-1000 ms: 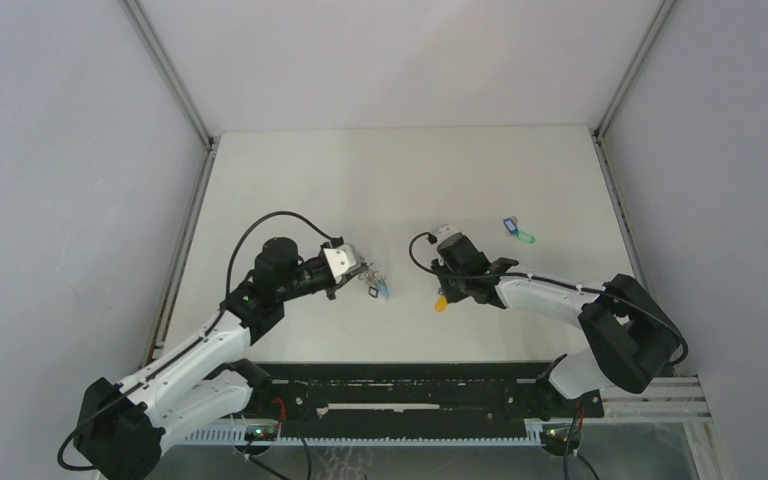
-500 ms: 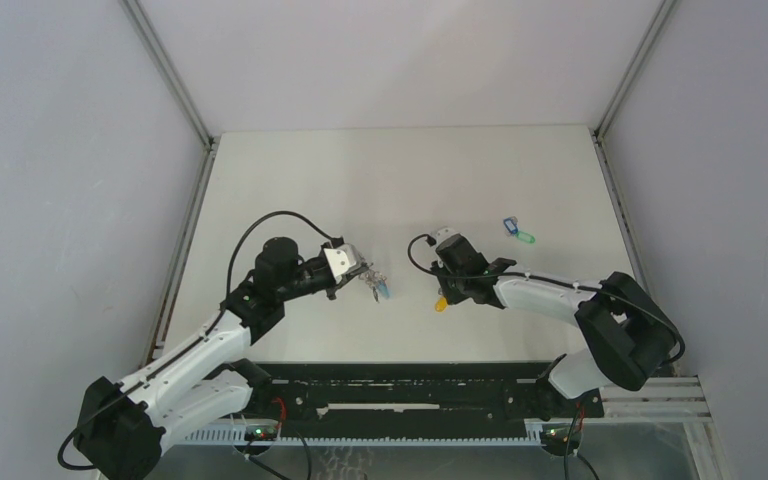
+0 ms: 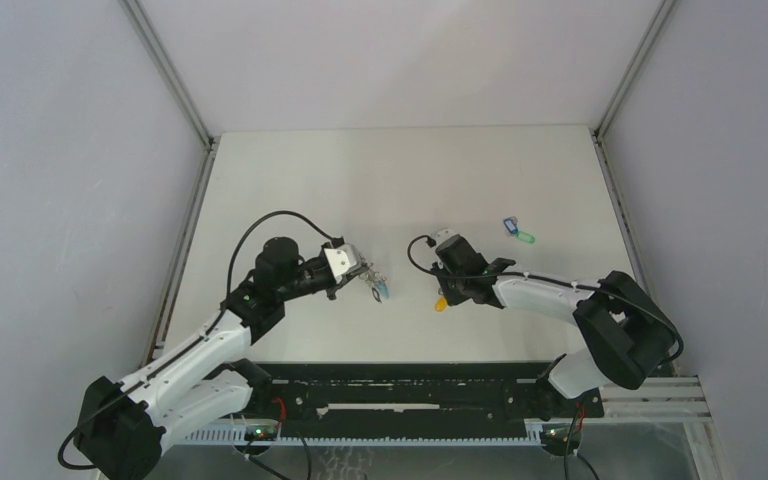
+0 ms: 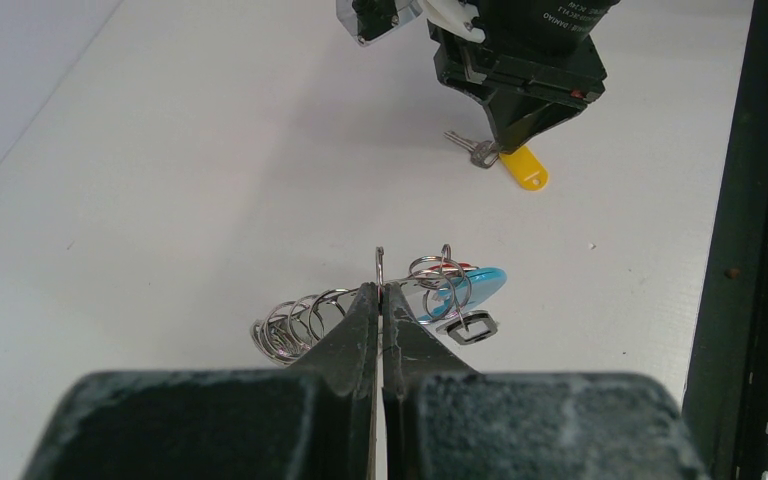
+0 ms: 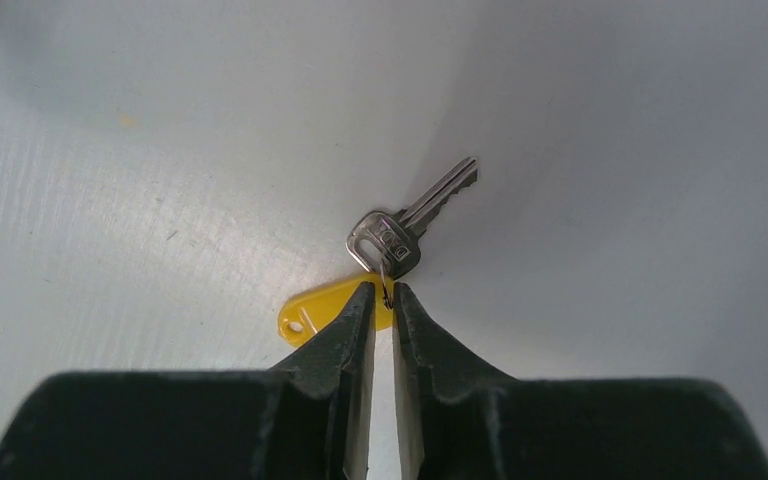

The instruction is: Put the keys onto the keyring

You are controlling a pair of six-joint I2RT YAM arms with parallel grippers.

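The keyring [image 4: 300,325] is a bundle of silvery wire loops with a cyan piece [image 4: 472,288] and a black bit. My left gripper [image 4: 380,288] is shut on one of its thin rings and holds it well above the table [image 3: 380,180]; the top view shows the left gripper [image 3: 368,279] left of centre. A yellow key tag [image 5: 315,310] with a silver key [image 5: 410,225] lies on the table. My right gripper [image 5: 382,290] points down at it, jaws a narrow slit apart with the tag's small wire ring between the tips. Blue and green keys [image 3: 518,231] lie at the right.
The right gripper's black body [image 4: 520,70] stands a short way ahead of the keyring in the left wrist view. A dark rail [image 3: 410,385] runs along the table's near edge. Grey walls enclose the table on three sides.
The right gripper's jaws have narrowed around the yellow tag's small ring, and its wrist has edged slightly left. The left gripper and keyring have barely moved.
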